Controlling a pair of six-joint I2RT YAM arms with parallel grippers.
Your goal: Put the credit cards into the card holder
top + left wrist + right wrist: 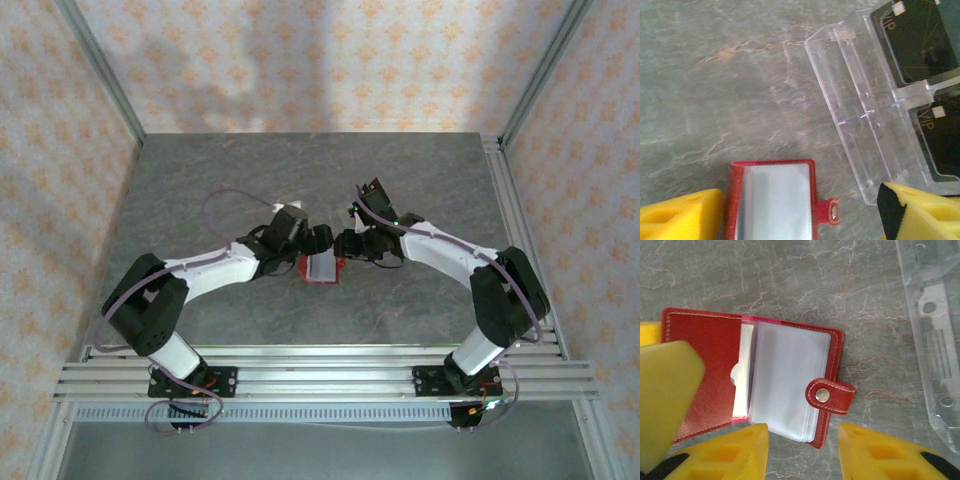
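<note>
**gripfan:** ok so where's everything sitting? The card holder [705, 365] is lying open on the worktop [300, 170], pretty much dead centre between the two arms. In the right wrist view the red cover is on the left, the stack of clear sleeves [785, 380] is on the right, and the snap tab [830, 396] hangs off the right edge. The right gripper [802, 445] hovers just at the holder's near edge, jaws apart, nothing in them.

**tray_watcher:** yep, and the left gripper [800, 200] is spread wide and empty too, with the holder's top edge sitting between its fingers [680, 215] in its own wrist view. The bit that matters imo is the credit cards [920, 40]. They lie up and to the right of the left gripper in that view, in a clear tray [860, 125] just beside the holder. The tray's long axis runs diagonally, upper left to lower right, with the cards one after the other along it.

**gripfan:** count?

**tray_watcher:** two black cards, both cropped by the picture edge. One tray, one holder. There's also a pale strip [742, 375] tucked in the cover pocket, can't tell if that's a card. The left arm looks nearer for the pick, since its finger on the right of that view overlaps the tray's corner. Just my guess though.
</note>
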